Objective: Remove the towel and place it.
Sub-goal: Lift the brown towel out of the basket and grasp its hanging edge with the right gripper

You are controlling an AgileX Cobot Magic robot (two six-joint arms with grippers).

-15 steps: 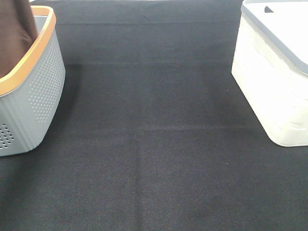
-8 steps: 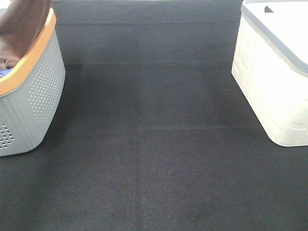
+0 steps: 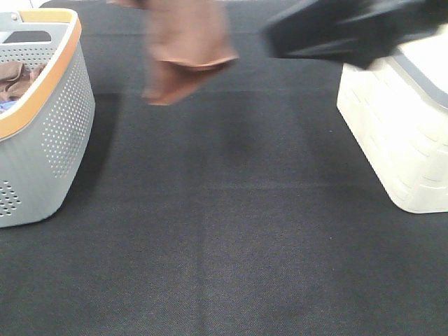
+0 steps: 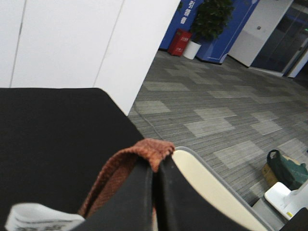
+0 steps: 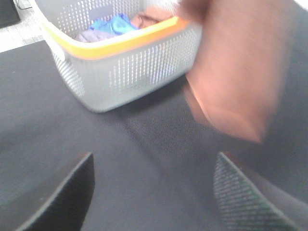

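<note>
- Above the far part of the black table [image 3: 231,231] hangs the towel [image 3: 185,49]. It is reddish-brown, blurred, and clear of the surface, with its lower edge folded over.
- It is between the grey basket [image 3: 59,133] with the orange rim and the white bin [image 3: 399,147], nearer the basket and touching neither.
- The left gripper [image 4: 155,173] has its jaws pressed together on the towel. The two black fingers [image 4: 134,202] meet with no gap, and a fold of the cloth [image 4: 144,151] bulges out just past their tips.
- A blurred white scrap [image 4: 38,217] shows beside those fingers; what it is cannot be told.
- The right gripper [image 5: 155,161] has its jaws spread wide and holds nothing, with only bare black cloth between the two fingertips.
- In the right wrist view the towel [image 5: 236,72] hangs ahead of the open jaws and apart from them.
- The basket [image 5: 120,67] stands beyond, with a blue cloth [image 5: 110,24] and a brown cloth [image 5: 154,14] lying inside.
- The right arm [image 3: 343,28] is a dark blur reaching in over the bin's inner corner, close to the towel and not touching it.
</note>
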